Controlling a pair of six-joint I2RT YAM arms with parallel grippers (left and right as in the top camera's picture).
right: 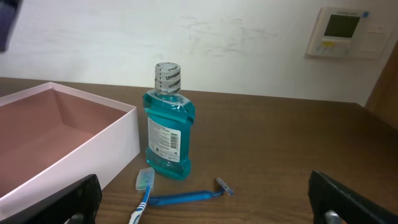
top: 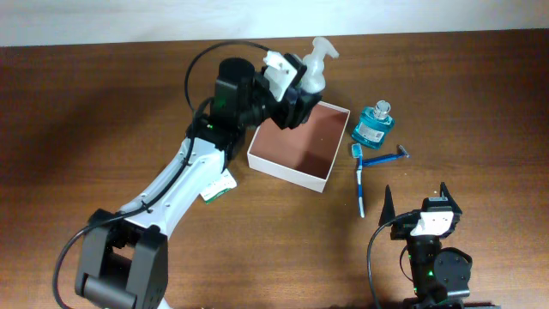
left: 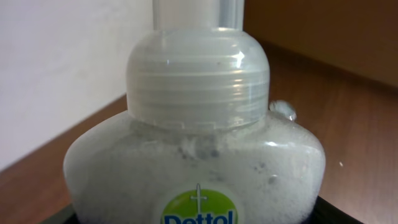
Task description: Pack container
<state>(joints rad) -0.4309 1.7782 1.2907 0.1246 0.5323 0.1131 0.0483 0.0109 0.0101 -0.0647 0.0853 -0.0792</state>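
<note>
A dark wooden table (top: 103, 112) fills the overhead view, and a pale wall (top: 129, 17) runs along the top edge. In the right wrist view a control panel (right: 342, 30) is mounted on that wall at upper right.

The container (top: 300, 142) sits just right of centre in the upper half of the overhead frame, turned slightly. It is open, with a reddish-brown floor showing. The left gripper (top: 302, 94) is at the container's upper-left edge, clamped on a soap bottle (top: 316, 62) whose pump points right. In the left wrist view the bottle fills the frame between the dark fingers.

Right of the container stands a teal mouthwash (top: 373, 124), near it but apart. Below the mouthwash a toothbrush (top: 359, 182) lies almost vertical in the frame, with a blue razor (top: 386, 159) angled across its head end. A small green-and-white packet (top: 219, 187) lies beside the left arm.

The right gripper (top: 416, 197) is at the lower right, its fingers spread wide and holding nothing. It is well apart from the toothbrush.

Bare wood stretches across the left third of the overhead frame and along the right edge.
</note>
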